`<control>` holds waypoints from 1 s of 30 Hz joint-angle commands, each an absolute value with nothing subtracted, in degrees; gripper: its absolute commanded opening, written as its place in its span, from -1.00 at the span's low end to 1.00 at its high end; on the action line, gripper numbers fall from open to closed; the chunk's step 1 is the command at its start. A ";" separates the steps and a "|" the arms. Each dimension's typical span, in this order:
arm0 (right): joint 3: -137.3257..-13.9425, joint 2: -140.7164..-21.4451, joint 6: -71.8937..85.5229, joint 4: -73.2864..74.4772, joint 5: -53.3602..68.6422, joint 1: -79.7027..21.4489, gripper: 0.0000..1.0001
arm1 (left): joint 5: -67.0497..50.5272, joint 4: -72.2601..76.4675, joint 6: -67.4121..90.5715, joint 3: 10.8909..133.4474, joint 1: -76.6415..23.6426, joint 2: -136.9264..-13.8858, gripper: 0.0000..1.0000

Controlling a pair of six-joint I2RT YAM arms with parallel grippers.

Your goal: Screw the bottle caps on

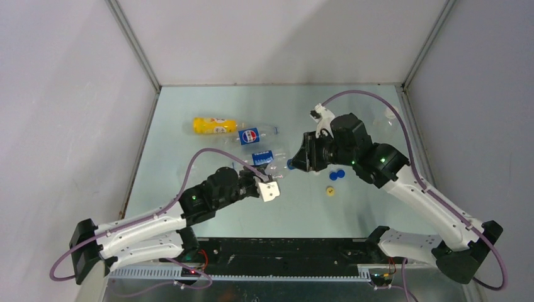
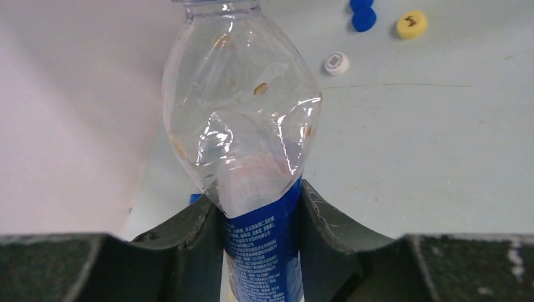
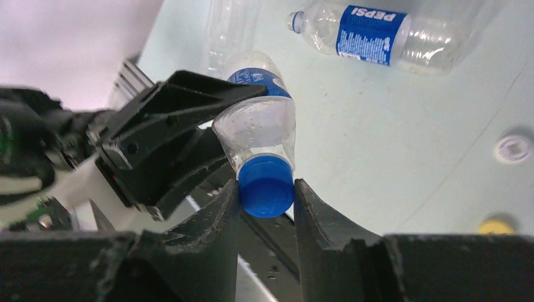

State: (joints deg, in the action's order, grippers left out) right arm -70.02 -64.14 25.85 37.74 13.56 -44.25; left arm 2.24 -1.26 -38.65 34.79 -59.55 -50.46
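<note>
Right gripper (image 3: pixel 266 192) level — around blue cap (image 3: pixel 264 181)

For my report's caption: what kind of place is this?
Probably a robot lab cell: plain grey walls on a metal frame, two arms bolted to a table, bottles and loose caps laid out.

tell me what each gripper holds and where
The left gripper clamps the clear bottle by its blue-labelled body; the right gripper pinches the blue cap on that bottle's neck.
</note>
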 commanded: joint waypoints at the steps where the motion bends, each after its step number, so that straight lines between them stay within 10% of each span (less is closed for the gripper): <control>1: -71.28 -64.50 41.30 33.18 9.62 -41.18 -0.58 | 4.67 5.90 -41.65 35.01 -61.70 -49.01 -0.63; 9: -71.28 -58.63 14.05 29.17 15.84 -41.49 0.12 | -2.00 -3.01 -36.05 37.53 -57.28 -50.62 -0.68; 20: -69.69 -52.31 -40.09 43.82 35.02 -45.36 0.22 | -30.05 -19.11 -34.95 47.36 -49.53 -55.57 -0.67; 30: -69.61 -54.06 -53.40 49.56 31.62 -50.88 0.16 | -36.28 -22.74 -35.66 51.11 -49.46 -58.43 -0.67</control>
